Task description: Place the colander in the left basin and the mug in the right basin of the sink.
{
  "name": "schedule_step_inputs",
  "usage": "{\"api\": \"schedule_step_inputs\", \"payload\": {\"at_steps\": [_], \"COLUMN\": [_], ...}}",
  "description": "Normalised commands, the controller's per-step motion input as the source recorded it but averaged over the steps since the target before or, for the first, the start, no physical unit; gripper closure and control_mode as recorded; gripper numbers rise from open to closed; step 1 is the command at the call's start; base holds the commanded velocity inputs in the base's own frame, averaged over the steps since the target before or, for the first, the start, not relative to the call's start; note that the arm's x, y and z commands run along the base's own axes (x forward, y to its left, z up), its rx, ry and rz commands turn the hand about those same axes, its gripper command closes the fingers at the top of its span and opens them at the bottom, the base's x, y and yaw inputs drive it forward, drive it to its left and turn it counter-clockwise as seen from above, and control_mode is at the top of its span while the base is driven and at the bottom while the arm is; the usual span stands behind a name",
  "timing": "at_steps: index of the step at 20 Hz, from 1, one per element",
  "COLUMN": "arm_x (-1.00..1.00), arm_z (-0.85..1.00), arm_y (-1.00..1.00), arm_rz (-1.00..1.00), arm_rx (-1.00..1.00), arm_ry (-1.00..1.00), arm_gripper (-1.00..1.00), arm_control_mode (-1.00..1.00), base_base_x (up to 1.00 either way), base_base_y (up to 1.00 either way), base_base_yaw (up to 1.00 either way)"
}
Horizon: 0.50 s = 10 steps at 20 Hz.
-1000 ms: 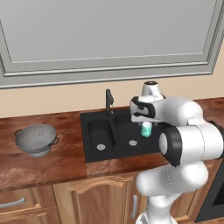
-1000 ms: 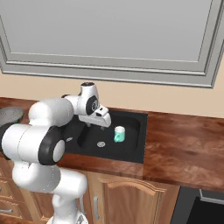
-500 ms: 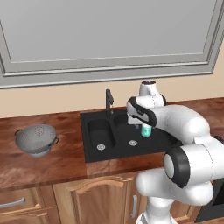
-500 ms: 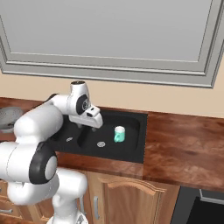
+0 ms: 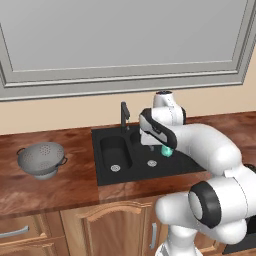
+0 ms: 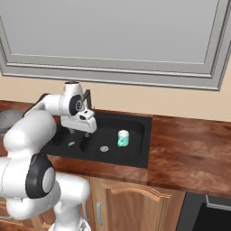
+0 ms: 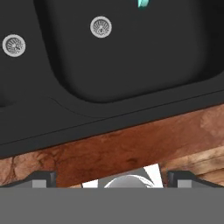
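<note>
The grey colander (image 5: 41, 159) stands on the wooden counter left of the black sink (image 5: 150, 176); a sliver of the colander (image 6: 4, 120) also shows past my arm. The teal mug (image 6: 123, 138) stands upright in the wide right basin (image 6: 135, 131), near its drain (image 7: 101, 27). In the left base view the mug (image 5: 167, 151) is half hidden behind my hand. My gripper (image 5: 150, 146) (image 6: 78, 132) (image 7: 112, 178) hangs open and empty over the sink near the divider, left of the mug. The narrow left basin (image 5: 112, 151) holds only its drain (image 7: 13, 45).
A black faucet (image 5: 124, 114) rises at the back of the sink, close behind my hand. Wooden counter (image 6: 189, 153) runs on both sides. Cabinet doors (image 5: 105, 230) sit below, and a grey wall cabinet spans the wall above.
My arm has swung left, carrying the open gripper away from the mug toward the divider. The mug stays in the right basin and the colander has not moved.
</note>
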Motion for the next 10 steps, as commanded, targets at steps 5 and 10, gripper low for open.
{"api": "schedule_step_inputs", "payload": {"at_steps": [5, 10], "arm_x": [-0.21, -0.2], "arm_z": [0.14, 0.15], "arm_y": [0.33, 0.32], "arm_rz": [0.01, 0.02], "arm_rx": [0.0, 0.0], "arm_ry": [0.05, 0.05], "arm_gripper": [-1.0, -1.0], "arm_control_mode": [-1.0, -1.0], "base_base_x": [0.0, 0.0], "base_base_y": [0.0, 0.0], "base_base_yaw": [0.0, 0.0]}}
